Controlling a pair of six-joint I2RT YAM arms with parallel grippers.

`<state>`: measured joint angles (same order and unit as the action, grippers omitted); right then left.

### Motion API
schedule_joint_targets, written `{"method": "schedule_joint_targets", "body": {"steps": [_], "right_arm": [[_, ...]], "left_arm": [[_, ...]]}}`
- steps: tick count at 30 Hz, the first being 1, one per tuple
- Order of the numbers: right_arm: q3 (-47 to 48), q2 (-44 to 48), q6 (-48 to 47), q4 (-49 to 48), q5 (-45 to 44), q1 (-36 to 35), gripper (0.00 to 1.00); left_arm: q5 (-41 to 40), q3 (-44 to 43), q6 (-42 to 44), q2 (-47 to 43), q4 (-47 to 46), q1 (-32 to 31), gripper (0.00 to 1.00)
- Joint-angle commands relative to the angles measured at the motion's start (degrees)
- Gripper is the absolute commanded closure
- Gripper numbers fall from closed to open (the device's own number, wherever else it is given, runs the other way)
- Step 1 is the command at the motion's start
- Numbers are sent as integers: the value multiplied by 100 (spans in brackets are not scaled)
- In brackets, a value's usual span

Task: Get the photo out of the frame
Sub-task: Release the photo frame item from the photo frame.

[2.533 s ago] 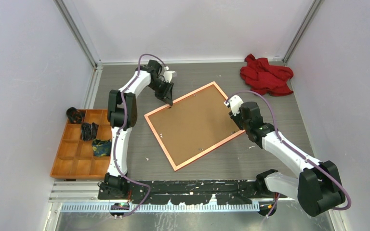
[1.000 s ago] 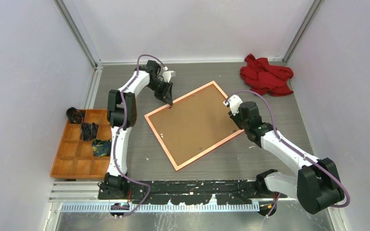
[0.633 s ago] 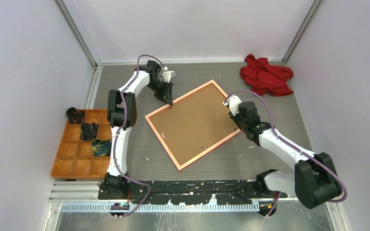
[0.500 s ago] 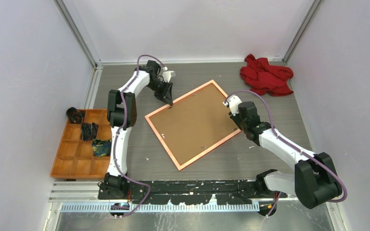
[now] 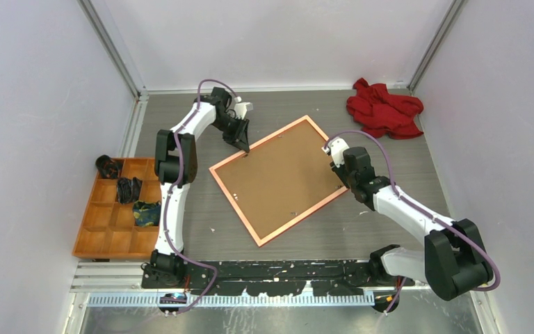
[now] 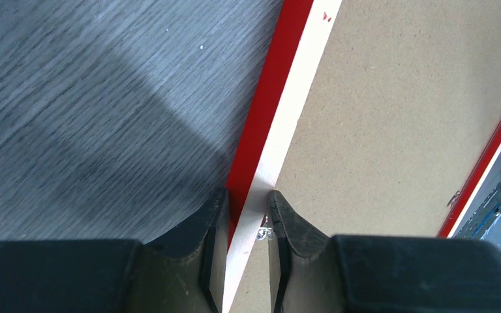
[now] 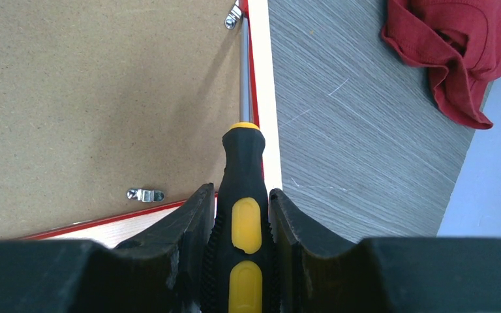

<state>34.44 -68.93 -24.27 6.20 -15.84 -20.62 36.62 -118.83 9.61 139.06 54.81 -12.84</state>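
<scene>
Braces frame rim clamped in left gripper, aims screwdriver clenched in right gripper at clip holding backing board.

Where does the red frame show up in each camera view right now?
Top external: the frame lies tilted at mid-table, back up.
Left wrist: its red rim runs diagonally from top centre downward.
Right wrist: its pale rim strip runs up beside the screwdriver.
Shared landmark: the brown backing board.
</scene>
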Motion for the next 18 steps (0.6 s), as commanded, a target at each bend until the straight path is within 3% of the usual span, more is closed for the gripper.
{"method": "schedule_joint_targets", "body": {"steps": [1, 18], "right_arm": [[129, -80, 107, -160, -95, 0, 99], [142, -165, 115, -224, -148, -26, 99]], "left_arm": [[-325, -22, -28, 314, 54, 62, 89], [-288, -27, -23, 320, 56, 71, 90]]}}
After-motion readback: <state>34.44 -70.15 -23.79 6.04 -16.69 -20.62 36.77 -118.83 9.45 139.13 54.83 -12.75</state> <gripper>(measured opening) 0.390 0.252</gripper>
